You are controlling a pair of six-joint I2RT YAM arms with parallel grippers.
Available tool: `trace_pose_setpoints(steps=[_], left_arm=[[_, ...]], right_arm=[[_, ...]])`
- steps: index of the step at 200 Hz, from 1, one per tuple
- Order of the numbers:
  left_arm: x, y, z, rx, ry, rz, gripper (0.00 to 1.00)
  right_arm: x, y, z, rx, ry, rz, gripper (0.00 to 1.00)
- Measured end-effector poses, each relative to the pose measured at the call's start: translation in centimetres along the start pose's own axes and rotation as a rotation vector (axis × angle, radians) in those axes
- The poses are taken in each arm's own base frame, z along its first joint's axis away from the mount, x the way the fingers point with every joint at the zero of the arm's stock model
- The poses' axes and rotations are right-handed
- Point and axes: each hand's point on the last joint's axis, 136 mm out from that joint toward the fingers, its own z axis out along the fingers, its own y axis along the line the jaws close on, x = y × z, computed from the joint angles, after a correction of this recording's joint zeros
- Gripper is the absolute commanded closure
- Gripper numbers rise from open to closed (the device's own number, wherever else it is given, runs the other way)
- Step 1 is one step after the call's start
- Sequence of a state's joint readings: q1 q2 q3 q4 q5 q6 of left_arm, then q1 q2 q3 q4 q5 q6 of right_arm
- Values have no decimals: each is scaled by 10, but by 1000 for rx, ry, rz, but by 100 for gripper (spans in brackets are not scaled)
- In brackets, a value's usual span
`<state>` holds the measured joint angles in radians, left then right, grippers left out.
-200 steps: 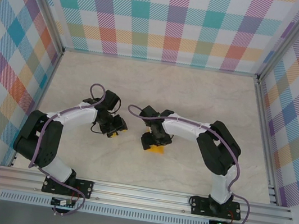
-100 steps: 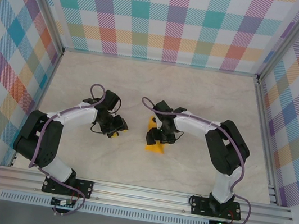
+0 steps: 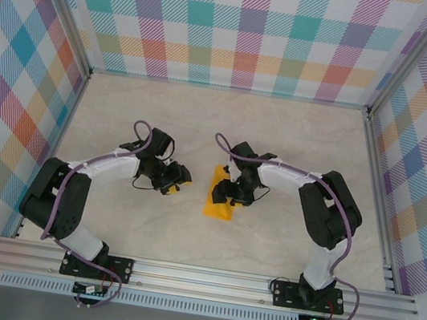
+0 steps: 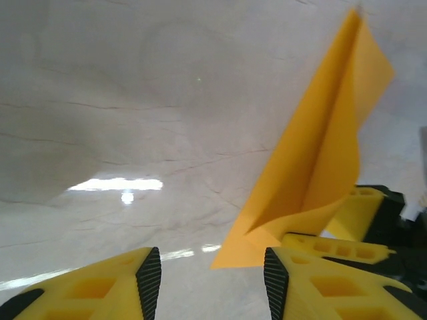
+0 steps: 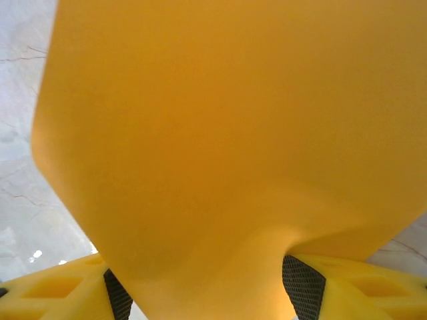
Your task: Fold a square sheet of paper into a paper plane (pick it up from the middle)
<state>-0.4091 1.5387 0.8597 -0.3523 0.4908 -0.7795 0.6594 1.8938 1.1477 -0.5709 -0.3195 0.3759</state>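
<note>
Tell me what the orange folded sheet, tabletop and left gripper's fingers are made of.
Folded sheet: thin matte paper, sharply creased yet bowing.
Tabletop: pale marble-look surface, glossy, mirroring lights; possibly laminate.
Left gripper fingers: yellow moulded plastic, with black textured pads, perhaps rubber.

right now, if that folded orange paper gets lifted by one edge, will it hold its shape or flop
Probably floppy: the folded paper bows between the right end effector fingers. Likely very light, so a nudge may slide it across the glossy table. Its creases may stiffen it lengthwise.

The right tool (image 3: 232, 195) turned, baring more paper (image 3: 216, 203) (left tool (image 3: 177, 179) widened slightly).
</note>
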Motion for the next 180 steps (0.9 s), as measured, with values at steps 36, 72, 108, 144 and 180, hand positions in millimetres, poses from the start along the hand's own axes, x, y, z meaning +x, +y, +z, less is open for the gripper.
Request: trace_pose_setpoints(steps=[36, 72, 108, 144, 180], left_arm=[[12, -38, 16, 121, 32, 76, 46], [8, -44, 43, 126, 65, 69, 46], [-3, -49, 56, 126, 61, 67, 46], [-10, -58, 59, 151, 51, 81, 51], [-8, -54, 66, 145, 72, 66, 57]], right_arm=[[-4, 8, 0, -83, -13, -8, 34], [-8, 18, 1, -142, -27, -51, 34], [-10, 22, 1, -169, -30, -71, 31], [-9, 25, 0, -180, -32, -83, 25], [-9, 31, -5, -193, -57, -108, 21]])
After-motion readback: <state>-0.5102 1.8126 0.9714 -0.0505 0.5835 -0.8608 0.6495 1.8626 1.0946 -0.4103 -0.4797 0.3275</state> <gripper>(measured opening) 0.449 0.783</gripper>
